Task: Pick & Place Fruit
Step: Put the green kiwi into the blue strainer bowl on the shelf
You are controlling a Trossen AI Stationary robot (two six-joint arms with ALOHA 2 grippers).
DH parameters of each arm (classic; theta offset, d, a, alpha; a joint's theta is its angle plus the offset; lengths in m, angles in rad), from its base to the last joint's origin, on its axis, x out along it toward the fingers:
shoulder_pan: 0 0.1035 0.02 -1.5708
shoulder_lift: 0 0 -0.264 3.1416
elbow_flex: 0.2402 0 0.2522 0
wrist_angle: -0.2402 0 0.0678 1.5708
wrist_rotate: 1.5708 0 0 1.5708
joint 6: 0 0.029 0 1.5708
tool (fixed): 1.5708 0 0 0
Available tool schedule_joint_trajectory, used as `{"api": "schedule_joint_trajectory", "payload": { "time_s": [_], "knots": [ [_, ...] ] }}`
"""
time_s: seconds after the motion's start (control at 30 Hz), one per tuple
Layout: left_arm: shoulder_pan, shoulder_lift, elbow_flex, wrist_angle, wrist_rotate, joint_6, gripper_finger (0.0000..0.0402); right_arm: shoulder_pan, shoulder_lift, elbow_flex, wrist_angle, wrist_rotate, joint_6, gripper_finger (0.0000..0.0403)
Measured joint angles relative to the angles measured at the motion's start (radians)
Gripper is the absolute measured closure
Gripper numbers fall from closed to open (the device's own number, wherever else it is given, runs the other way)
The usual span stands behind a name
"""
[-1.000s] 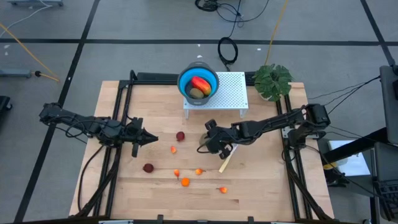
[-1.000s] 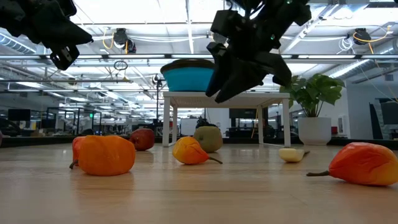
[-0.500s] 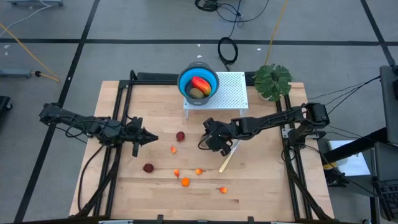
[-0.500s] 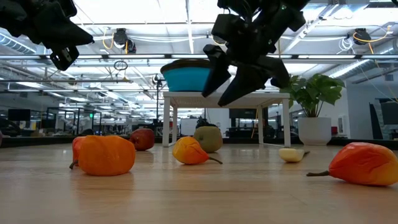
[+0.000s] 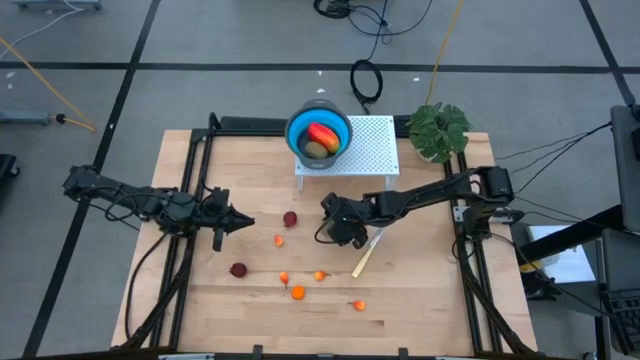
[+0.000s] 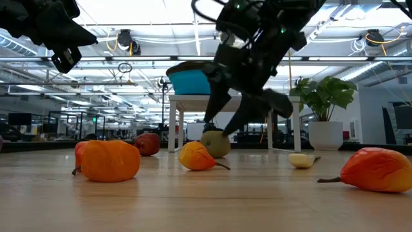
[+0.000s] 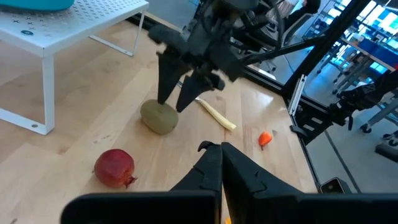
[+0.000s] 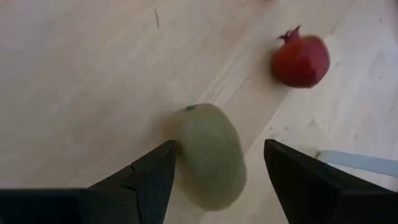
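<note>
From above, the right gripper hides the green-brown fruit beneath it, so that fruit shows only in the other views. The right gripper's fingers are spread wide and reach down on either side of the fruit, which lies on the wooden table in front of the white rack; whether they touch it is hard to tell. The left gripper hovers well apart on the left, fingers pressed together and empty. On the table lie two dark red round fruits and five tiny orange fruits. A blue bowl on the rack holds two pieces, one red-yellow and one green-brown, partly covered. A yellow-handled knife lies just beside the right gripper, its blade end cut off by the arm. One potted plant stands at the rack's right.
</note>
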Motion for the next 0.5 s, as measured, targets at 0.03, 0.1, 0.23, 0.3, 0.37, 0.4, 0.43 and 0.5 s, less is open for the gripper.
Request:
{"api": "schedule_joint_trajectory", "payload": {
  "time_s": [0.03, 0.1, 0.23, 0.3, 0.37, 0.4, 0.43, 0.5],
  "knots": [
    [0.0, 0.0, 0.0, 0.001, 0.0, 0.0, 0.04, -0.002, 0.009, 0.0, 0.015, 0.009, -0.002, 0.0163],
    [0.0, 0.0, 0.0, 0.001, 0.0, -0.005, 0.0395, -0.007, 0.013, 0.0, 0.018, 0.011, -0.007, 0.0163],
    [0.0, 0.0, 0.0, 0.002, 0.0, -0.007, 0.0383, -0.019, 0.013, 0.001, 0.015, 0.0, -0.009, 0.0163],
    [0.0, 0.0, 0.0, 0.002, -0.001, -0.007, 0.0381, -0.03, 0.013, 0.001, 0.016, -0.041, -0.003, 0.0163],
    [0.0, 0.0, 0.0, 0.002, -0.004, -0.007, 0.0382, -0.04, 0.013, 0.001, 0.012, -0.065, 0.008, 0.0163],
    [0.0, 0.0, 0.0, 0.002, -0.005, -0.007, 0.0385, -0.044, 0.013, 0.001, 0.011, -0.069, 0.014, 0.0163],
    [0.0, 0.0, 0.0, 0.002, -0.005, -0.007, 0.0388, -0.047, 0.013, 0.001, 0.011, -0.069, 0.017, 0.0163],
    [0.0, 0.0, 0.0, 0.002, -0.006, -0.007, 0.0395, -0.053, 0.022, 0.001, 0.012, -0.088, 0.018, 0.0163]
  ]
}}
